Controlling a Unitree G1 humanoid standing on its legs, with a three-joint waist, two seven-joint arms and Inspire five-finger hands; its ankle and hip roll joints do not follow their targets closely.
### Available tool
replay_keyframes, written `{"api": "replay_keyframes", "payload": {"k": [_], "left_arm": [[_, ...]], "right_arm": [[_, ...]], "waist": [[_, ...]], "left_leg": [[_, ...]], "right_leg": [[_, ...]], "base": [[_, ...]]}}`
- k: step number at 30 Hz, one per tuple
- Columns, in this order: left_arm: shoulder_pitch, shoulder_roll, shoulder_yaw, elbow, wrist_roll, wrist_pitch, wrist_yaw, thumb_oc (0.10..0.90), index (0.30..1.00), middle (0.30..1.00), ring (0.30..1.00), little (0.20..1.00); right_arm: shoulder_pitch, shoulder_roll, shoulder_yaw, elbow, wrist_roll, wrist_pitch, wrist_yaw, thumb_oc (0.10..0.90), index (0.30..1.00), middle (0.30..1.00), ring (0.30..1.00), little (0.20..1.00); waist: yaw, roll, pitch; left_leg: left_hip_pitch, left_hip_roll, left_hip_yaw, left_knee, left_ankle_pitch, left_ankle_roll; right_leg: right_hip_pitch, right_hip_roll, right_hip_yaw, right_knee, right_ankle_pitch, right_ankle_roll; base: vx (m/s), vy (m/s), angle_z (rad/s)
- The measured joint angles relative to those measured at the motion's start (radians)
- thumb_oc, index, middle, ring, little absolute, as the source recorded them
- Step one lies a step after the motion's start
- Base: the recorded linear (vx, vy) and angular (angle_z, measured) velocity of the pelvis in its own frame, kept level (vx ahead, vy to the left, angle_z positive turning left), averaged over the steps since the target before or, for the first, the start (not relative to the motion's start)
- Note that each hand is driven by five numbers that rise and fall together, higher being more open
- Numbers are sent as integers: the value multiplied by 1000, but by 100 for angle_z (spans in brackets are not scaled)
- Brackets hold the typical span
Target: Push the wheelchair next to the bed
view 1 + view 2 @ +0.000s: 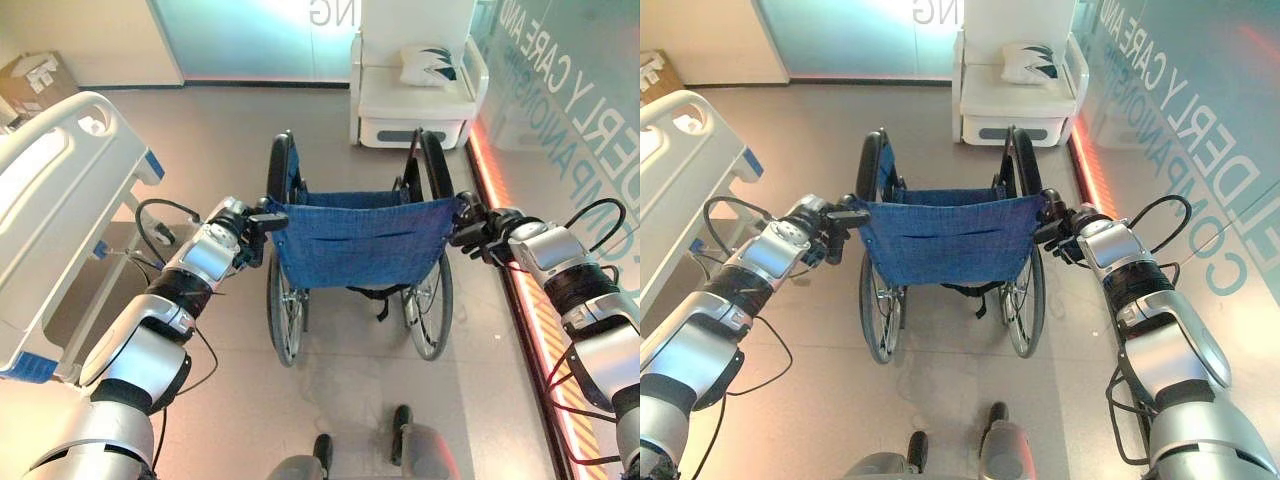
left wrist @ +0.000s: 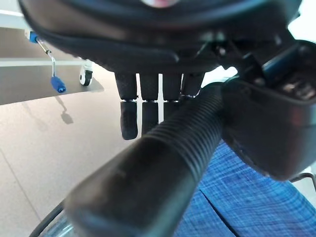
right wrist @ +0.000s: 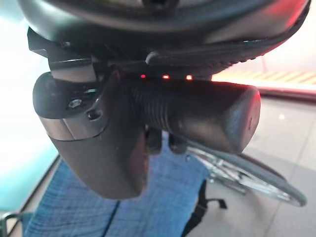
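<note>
The wheelchair (image 1: 360,240), black-framed with a blue cloth backrest, stands in front of me with its back toward me. My left hand (image 1: 238,232) is curled round the left push handle (image 2: 168,153), whose ribbed black grip runs between the fingers (image 2: 129,116) and the thumb. On the other side, my right hand (image 1: 488,235) grips the right push handle (image 3: 207,116), thumb (image 3: 98,148) across it and fingers wrapped beneath. The white bed (image 1: 60,200) with blue trim lies at my left, apart from the wheelchair.
A white armchair (image 1: 415,100) with a pillow (image 1: 430,62) stands straight ahead past the wheelchair. A glass wall with a red light strip (image 1: 500,200) runs along the right. A cardboard box (image 1: 35,80) sits at the far left. Open floor lies between bed and wheelchair.
</note>
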Motion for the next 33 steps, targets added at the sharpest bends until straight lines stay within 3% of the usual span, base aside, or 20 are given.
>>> {"api": "replay_keyframes", "payload": {"k": [2, 4, 5, 6, 7, 8, 11, 14, 15, 18, 19, 20, 21, 22, 24, 26, 28, 30, 32, 33], "left_arm": [[-42, 4, -17, 32, 35, -21, -25, 400, 300, 300, 300, 300], [-79, -10, -30, 69, 41, -43, -29, 400, 300, 300, 300, 300], [-93, -15, -38, 69, 49, -46, -28, 400, 300, 300, 300, 300], [-93, -27, -40, 74, 57, -48, -29, 400, 300, 300, 300, 300], [-89, -49, -42, 74, 59, -48, -32, 400, 300, 300, 300, 300], [-88, -57, -45, 62, 59, -50, -36, 400, 300, 300, 300, 300], [-67, -55, -34, 29, 59, -66, -30, 400, 300, 300, 300, 300], [-66, -51, -30, 24, 58, -90, -4, 400, 300, 300, 300, 300], [-58, -51, -28, 27, 56, -99, 2, 400, 300, 300, 300, 300], [-29, -38, -28, 28, 55, -106, 10, 400, 300, 300, 300, 300], [-14, -35, -28, 28, 55, -109, 14, 400, 300, 300, 300, 300], [9, -35, -26, 28, 55, -121, 21, 400, 300, 300, 300, 300], [19, -34, -26, 27, 54, -126, 25, 400, 300, 300, 300, 300], [32, -39, -26, 27, 54, -129, 28, 400, 300, 300, 300, 300], [50, -43, -40, 16, 51, -140, 44, 400, 300, 300, 300, 300], [54, -38, -59, 10, 25, -143, 47, 400, 300, 300, 300, 300], [65, -31, -62, 1, 6, -143, 41, 400, 300, 300, 300, 300], [82, -10, -61, -17, -9, -143, 32, 400, 300, 300, 300, 300], [92, 31, -61, -38, -9, -143, 4, 400, 300, 300, 300, 300], [94, 48, -61, -46, -10, -144, -6, 400, 300, 300, 300, 300]], "right_arm": [[-34, -7, 2, 14, 0, 7, 7, 400, 300, 300, 300, 300], [-73, -11, 8, 52, 0, 7, 19, 400, 300, 300, 300, 300], [-89, -19, 8, 59, -6, 6, 19, 400, 300, 300, 300, 300], [-89, -26, 9, 59, -20, 1, 20, 400, 300, 300, 300, 300], [-90, -57, 25, 56, -25, 0, 31, 400, 300, 300, 300, 300], [-90, -79, 40, 55, -25, 0, 38, 400, 300, 300, 300, 300], [-89, -102, 57, 46, -24, 0, 41, 400, 300, 300, 300, 300], [-94, -108, 54, 38, -24, -2, 41, 400, 300, 300, 300, 300], [-89, -108, 56, 38, -21, -1, 41, 400, 300, 300, 300, 300], [-71, -76, 58, 40, -21, 1, 39, 400, 300, 300, 300, 300], [-67, -67, 63, 43, -21, 1, 39, 400, 300, 300, 300, 300], [-59, -56, 78, 45, -22, 1, 35, 400, 300, 300, 300, 300], [-53, -52, 80, 46, -22, 1, 35, 400, 300, 300, 300, 300], [-40, -50, 80, 49, -22, 1, 35, 400, 300, 300, 300, 300], [-29, -42, 79, 64, -29, -1, 32, 400, 300, 300, 300, 300], [-26, -47, 80, 78, -29, -7, 31, 400, 300, 300, 300, 300], [-20, -45, 82, 83, -31, -10, 31, 400, 300, 300, 300, 300], [-18, -35, 87, 83, -37, -10, 32, 400, 300, 300, 300, 300], [-18, -11, 91, 83, -40, -10, 32, 400, 300, 300, 300, 300], [-19, -6, 90, 84, -39, -10, 33, 400, 300, 300, 300, 300]], "waist": [[-14, -11, -3], [-22, -15, -4], [-24, -11, 1], [-19, 4, 2], [-20, 34, -1], [-14, 49, -7], [4, 51, -23], [6, 41, -26], [2, 35, -32], [11, 31, -40], [21, 30, -41], [37, 8, -41], [45, 4, -45], [56, -19, -42], [80, -16, -40], [128, 13, -43], [173, 62, -36], [192, 76, -32], [203, 73, -33], [201, 84, -42]], "left_leg": [[-54, 9, -46, 31, -18, -28], [-74, 46, -38, 44, -27, -43], [-103, 60, -1, 149, -52, -54], [-109, 82, 25, 211, -90, -79], [-94, 131, 60, 186, -136, -96], [-70, 154, 71, 137, -114, -121], [-41, 202, 104, 62, -67, -98], [-58, 234, 180, 142, -57, -96], [-68, 236, 189, 160, -36, -120], [-54, 258, 172, 180, -15, -125], [-51, 259, 156, 200, -12, -123], [-79, 239, 140, 250, -23, -131], [-88, 211, 130, 241, -23, -130], [-103, 150, 125, 195, -23, -130], [-176, 43, 132, 111, -14, -128], [-238, 17, 162, 50, 3, -153], [-318, 41, 186, 45, 29, -188], [-361, 58, 214, 83, 29, -187], [-366, 66, 250, 170, 6, -149], [-335, 63, 255, 177, -18, -129]], "right_leg": [[12, 1, 23, 10, -9, -1], [33, 11, 10, 48, 3, -12], [25, 13, -26, 73, 20, -61], [23, 19, -43, 108, 5, -71], [22, 37, -84, 148, -27, -91], [19, 40, -97, 192, -54, -102], [2, 54, -132, 227, -102, -133], [-2, 51, -174, 242, -134, -164], [6, 59, -175, 246, -148, -157], [50, 103, -176, 208, -151, -170], [66, 108, -169, 195, -148, -175], [93, 113, -142, 154, -140, -181], [110, 115, -118, 125, -137, -187], [145, 114, -86, 72, -109, -188], [207, 134, -25, -23, -79, -190], [243, 157, -7, -55, -71, -198], [295, 192, -12, -75, -79, -193], [329, 194, -31, -91, -84, -182], [355, 174, -48, -87, -104, -150], [374, 180, -48, -72, -132, -115]], "base": [[237, -386, 71], [278, -356, 83], [304, -378, 74], [294, -382, 65], [241, -333, 58], [231, -328, 63], [184, -261, 39], [271, -232, 26], [334, -200, 24], [372, -125, 0], [347, -23, -27], [183, 4, -30], [343, 6, -25], [341, -2, -17], [453, -15, -27], [434, 3, -70], [473, 81, -90], [374, 126, -84], [452, 129, -73], [398, 101, -17]]}}
